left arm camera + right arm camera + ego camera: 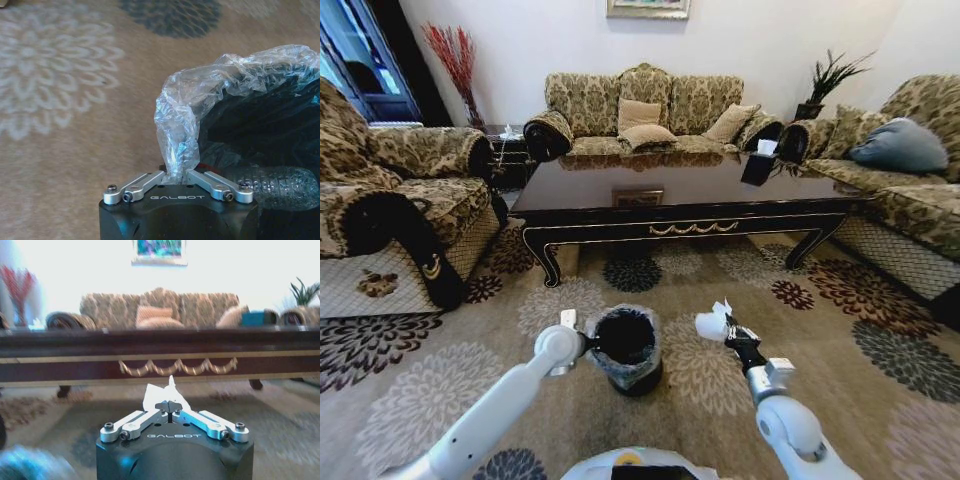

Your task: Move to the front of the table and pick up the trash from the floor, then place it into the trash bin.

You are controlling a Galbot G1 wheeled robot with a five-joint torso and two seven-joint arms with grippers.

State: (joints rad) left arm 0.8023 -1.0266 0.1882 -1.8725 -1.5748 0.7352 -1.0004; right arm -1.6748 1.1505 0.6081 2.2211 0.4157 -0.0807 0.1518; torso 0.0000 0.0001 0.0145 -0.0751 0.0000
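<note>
Trash bin: small round black bucket with a crinkled greyish liner folded over its rim, standing on the flower-patterned carpet at about 6 o'clock from the table, well clear of it.

Left gripper: at the bin's 9 o'clock rim. The head view hides the fingers behind the wrist; the left wrist view shows them drawn together, pinching a fold of the plastic liner at the rim. That view also looks into the dark interior, where a clear ribbed plastic bottle lies just beside the gripper.

Right gripper: raised above the carpet at about 3 o'clock of the bin, near its rim but apart from it. Fingers closed narrow on a crumpled white paper scrap. The right wrist view shows the paper standing up from between the closed tips, with the table's gold scroll ornament straight behind it.

Table: long, low, glossy near-black, curved legs, at 12 o'clock from the bin. A dark tissue box stands on its right end.

Sofa: patterned, beyond the table, with cushions.
</note>
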